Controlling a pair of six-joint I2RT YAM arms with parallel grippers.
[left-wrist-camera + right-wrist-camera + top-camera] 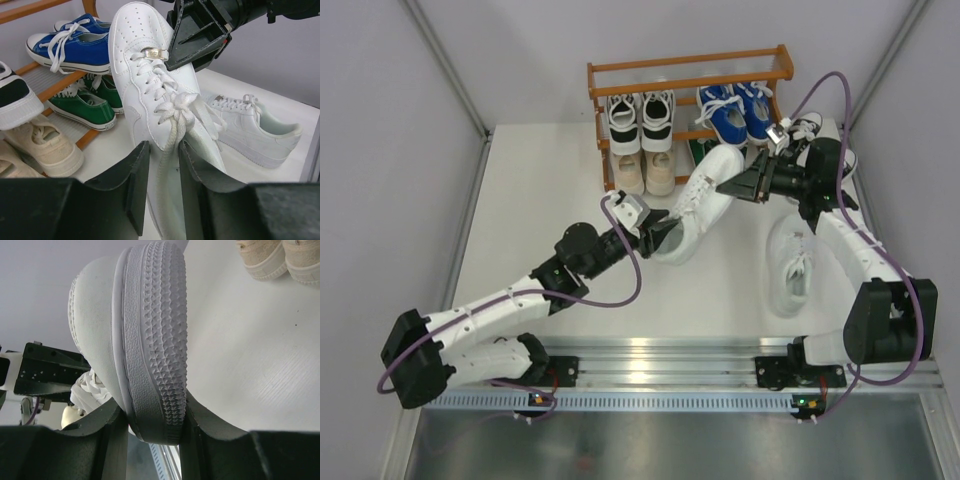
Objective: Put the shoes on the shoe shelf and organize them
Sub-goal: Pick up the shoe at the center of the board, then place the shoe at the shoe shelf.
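The left gripper (663, 233) is closing on the white shoe (702, 203) at its laces; the right gripper (726, 185) clamps its forefoot; shoe tilted, near the shelf (690, 72)

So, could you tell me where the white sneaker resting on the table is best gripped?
Probably at the heel collar, from above. The white sneaker stands upright on its sole with its opening facing up, so one jaw could go inside and one behind the heel. The right gripper is nearest, though its jaws now clamp the raised sneaker.
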